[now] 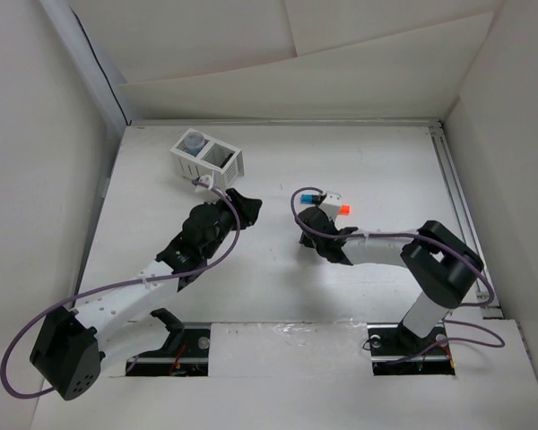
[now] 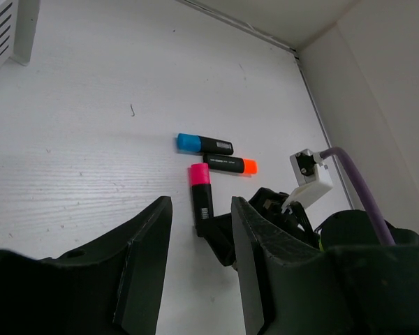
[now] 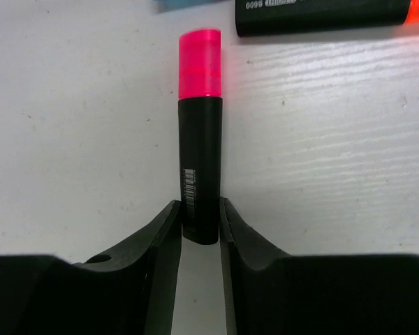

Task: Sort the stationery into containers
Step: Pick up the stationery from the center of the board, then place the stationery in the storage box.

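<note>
Your right end effector (image 3: 199, 206) has its two fingers pressed against the black tail of the pink marker (image 3: 200, 139), one on each side, so it is pinching that marker near its very end. The marker lies flat on the table (image 1: 386, 170). Its long axis runs straight out ahead of the fingers, with the pink cap farthest from the wrist. That is the relation to watch: the grip sits at one end, not mid-body, so I judge the cap end may droop or swing once you lift. Just beyond the cap lie the orange marker (image 3: 321, 17) and the blue marker (image 2: 204, 144), crosswise to the pink one and close to it without clearly touching.

Your left end effector (image 2: 201, 272) is spread and holds nothing, and it sits between the markers and the organiser (image 1: 186, 167). The organiser stands to the left of the markers and farther from the arm bases. Its left compartment holds a grey-blue roll (image 1: 195, 141); I can make out nothing in the right one. The right arm has the marker, while the left is nearer the box.
</note>
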Controlling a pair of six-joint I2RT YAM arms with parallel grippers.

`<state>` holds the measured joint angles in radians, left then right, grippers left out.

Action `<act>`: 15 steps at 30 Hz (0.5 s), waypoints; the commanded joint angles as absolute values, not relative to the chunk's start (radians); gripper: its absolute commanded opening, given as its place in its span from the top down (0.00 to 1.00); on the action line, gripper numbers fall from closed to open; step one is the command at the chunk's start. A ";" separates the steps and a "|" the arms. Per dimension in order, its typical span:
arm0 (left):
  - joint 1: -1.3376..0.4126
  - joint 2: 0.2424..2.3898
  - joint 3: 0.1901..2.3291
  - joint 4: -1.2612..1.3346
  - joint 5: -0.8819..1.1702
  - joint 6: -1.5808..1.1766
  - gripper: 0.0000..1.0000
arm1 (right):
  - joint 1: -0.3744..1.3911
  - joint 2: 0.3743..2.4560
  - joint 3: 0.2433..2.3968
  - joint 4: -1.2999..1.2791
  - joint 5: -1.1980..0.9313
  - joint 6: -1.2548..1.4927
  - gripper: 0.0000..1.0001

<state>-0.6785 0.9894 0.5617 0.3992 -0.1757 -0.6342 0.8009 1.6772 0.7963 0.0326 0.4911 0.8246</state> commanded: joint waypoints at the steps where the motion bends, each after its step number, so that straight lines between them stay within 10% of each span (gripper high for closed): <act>1: -0.675 0.965 0.546 0.422 -0.166 -0.638 0.64 | 0.830 1.707 0.747 -0.089 0.448 0.861 0.71; 15: -0.600 0.977 0.569 0.301 -0.078 -0.673 0.57 | 0.946 1.364 0.716 -0.110 0.456 0.683 0.83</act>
<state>-0.6003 0.9836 0.5495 0.3210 -0.1226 -0.6624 0.9470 1.4506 0.7128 -0.1059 0.4717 0.7582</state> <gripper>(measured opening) 0.419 0.296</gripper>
